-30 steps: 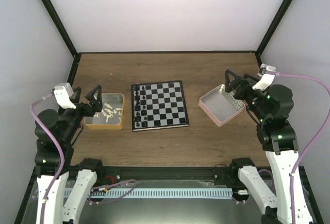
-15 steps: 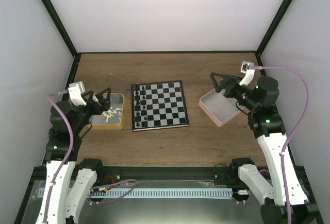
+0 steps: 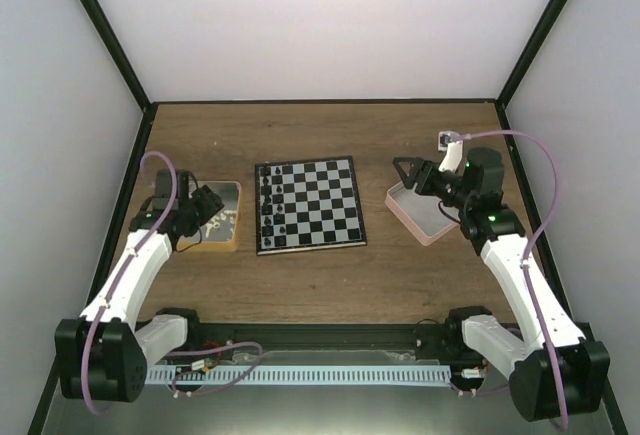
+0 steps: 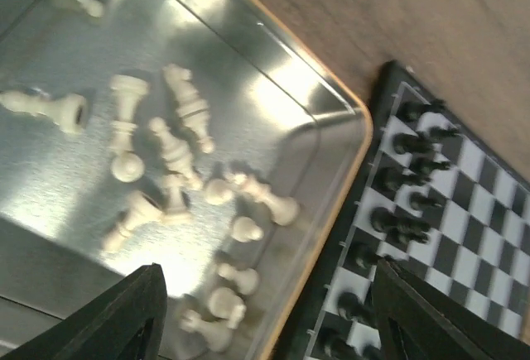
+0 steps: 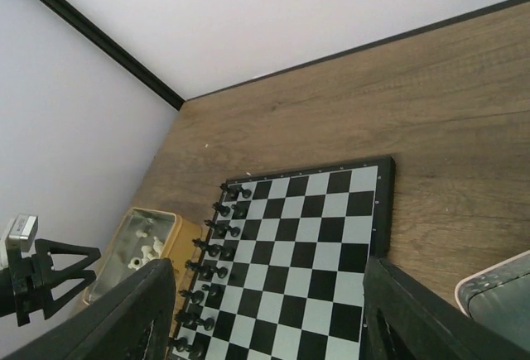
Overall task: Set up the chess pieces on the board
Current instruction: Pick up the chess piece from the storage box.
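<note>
The board [image 3: 312, 203] lies mid-table with black pieces [image 3: 267, 205] standing in two columns along its left side; they also show in the right wrist view [image 5: 207, 277]. Several cream pieces [image 4: 178, 161] lie loose in the tan tray [image 3: 232, 243] left of the board. My left gripper [image 3: 207, 203] hangs open and empty just above that tray, over the pieces at its right end [image 4: 267, 327]. My right gripper [image 3: 408, 172] is open and empty above the far-left corner of the pink tray [image 3: 430, 236], facing the board [image 5: 315, 252].
The tan tray's right rim [image 4: 331, 228] nearly touches the board's left border [image 4: 364, 236]. The pink tray's corner [image 5: 497, 285] shows at the right wrist view's lower right. Dark enclosure posts and white walls ring the wooden table [image 3: 320, 135].
Both arms have moved inward. My left gripper moved in over the tan tray and lower. My right gripper moved left over the pink tray's far-left corner.
</note>
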Tool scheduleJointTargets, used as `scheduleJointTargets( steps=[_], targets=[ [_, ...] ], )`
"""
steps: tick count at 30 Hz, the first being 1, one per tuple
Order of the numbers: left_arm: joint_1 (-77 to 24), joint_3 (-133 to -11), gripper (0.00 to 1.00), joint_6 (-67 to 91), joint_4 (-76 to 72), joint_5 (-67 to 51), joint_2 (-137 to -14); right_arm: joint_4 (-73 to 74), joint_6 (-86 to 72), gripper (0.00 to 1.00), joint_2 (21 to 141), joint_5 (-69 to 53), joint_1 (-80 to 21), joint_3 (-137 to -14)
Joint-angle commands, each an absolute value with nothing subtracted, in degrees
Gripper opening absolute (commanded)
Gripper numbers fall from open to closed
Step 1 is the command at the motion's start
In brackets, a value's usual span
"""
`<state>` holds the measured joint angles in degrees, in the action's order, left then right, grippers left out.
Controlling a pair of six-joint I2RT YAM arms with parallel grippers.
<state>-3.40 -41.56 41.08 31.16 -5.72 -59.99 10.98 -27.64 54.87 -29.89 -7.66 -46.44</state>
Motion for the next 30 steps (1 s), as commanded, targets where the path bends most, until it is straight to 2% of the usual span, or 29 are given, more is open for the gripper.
scheduleJointTargets(
  steps=[1, 7, 16, 21, 26, 30],
  targets=[
    [-3.1, -43.2, 0.67, 45.2, 31.2, 1.7, -62.6, 8.0, -25.6, 0.63, 56.3, -28.5, -8.7, -46.1],
    [-3.1, -44.0, 0.50, 44.3, 27.3, 1.5, -70.1, 6.3, -25.4, 0.59, 59.7, -28.7, -9.9, -45.8],
    [-2.9, -48.8, 0.44, 38.6, 28.2, 7.7, -80.3, 2.9, -25.8, 0.55, 65.6, -27.2, -12.7, -46.8],
    [-2.1, -49.4, 0.31, 37.0, 27.7, 10.7, -83.8, 0.8, -26.1, 0.53, 68.4, -27.3, -13.6, -47.0],
    [-0.3, -48.8, 0.29, 37.6, 24.9, 7.4, -86.7, 0.7, -26.1, 0.50, 70.1, -27.4, -14.1, -47.7],
    [0.3, -49.1, 0.31, 37.0, 24.9, 9.2, -88.2, 1.3, -25.7, 0.49, 70.1, -27.3, -14.3, -47.9]
  ],
)
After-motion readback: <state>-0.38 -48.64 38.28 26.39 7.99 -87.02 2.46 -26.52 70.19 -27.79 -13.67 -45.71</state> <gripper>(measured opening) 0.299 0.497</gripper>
